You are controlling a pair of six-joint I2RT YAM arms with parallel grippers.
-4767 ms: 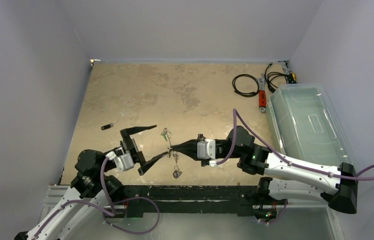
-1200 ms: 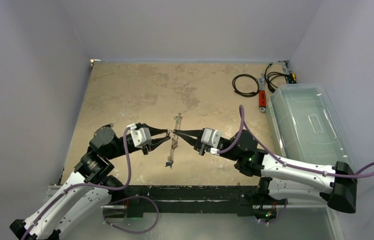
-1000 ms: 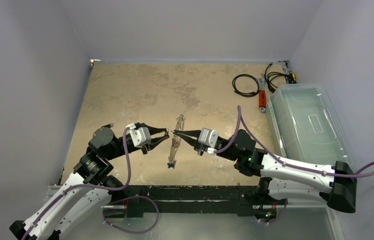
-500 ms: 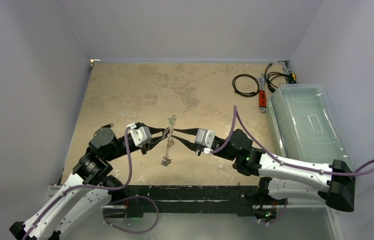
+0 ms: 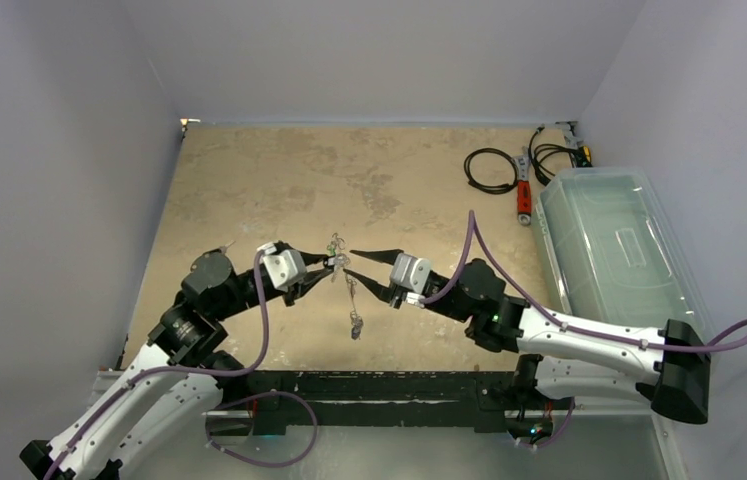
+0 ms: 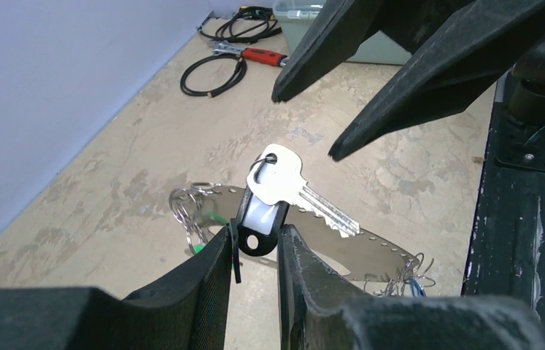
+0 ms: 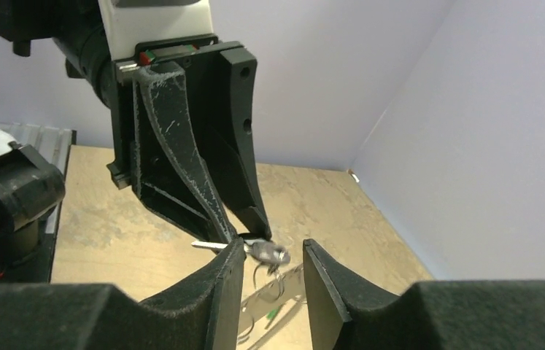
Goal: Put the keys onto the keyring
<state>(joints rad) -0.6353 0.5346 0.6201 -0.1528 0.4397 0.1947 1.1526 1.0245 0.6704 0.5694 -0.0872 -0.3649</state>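
Left hand of mine clamps a black-rimmed white tag bearing a silver key; right hand gapes opposite.

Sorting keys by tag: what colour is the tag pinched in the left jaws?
Black with a white insert; the tag shows best in the left wrist view.

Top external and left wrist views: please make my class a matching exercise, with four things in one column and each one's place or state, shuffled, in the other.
Things
1. left gripper
2. right gripper
3. black cable
4. clear bin

Places or states
A. along the right edge of the table
B. open, holding nothing
C. coiled at the far right, beside the red-handled tool
D. shut on the black key tag

Pairs: 1-D, 2-B, 3-C, 4-A
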